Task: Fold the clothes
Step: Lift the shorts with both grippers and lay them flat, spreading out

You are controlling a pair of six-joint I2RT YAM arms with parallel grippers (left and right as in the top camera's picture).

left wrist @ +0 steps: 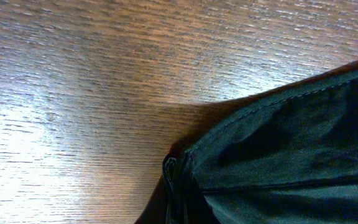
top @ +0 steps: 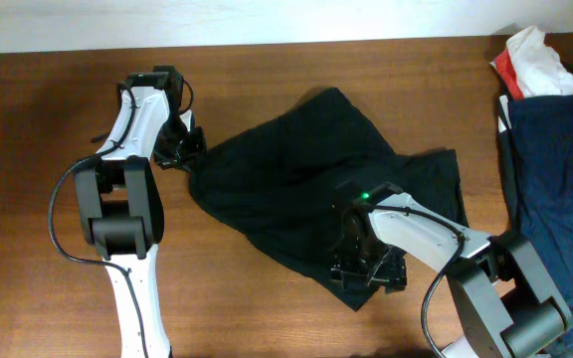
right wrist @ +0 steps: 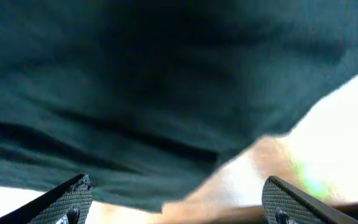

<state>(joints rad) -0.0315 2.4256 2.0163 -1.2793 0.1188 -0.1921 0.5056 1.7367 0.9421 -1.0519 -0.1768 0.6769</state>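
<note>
Dark garment [top: 306, 189] lies spread and rumpled on the table [top: 48, 119]; its left corner sits bunched right at the left jaws, which pinch it, their tips being shut on it at the bottom of the wrist view; right jaws gape wide at the garment's lower hem, textured pads [right wrist: 73, 200] well apart, cloth just ahead of them, nothing gripped.

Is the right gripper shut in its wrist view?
No, the right gripper has both fingertips wide apart, with the dark cloth beyond them.
</note>
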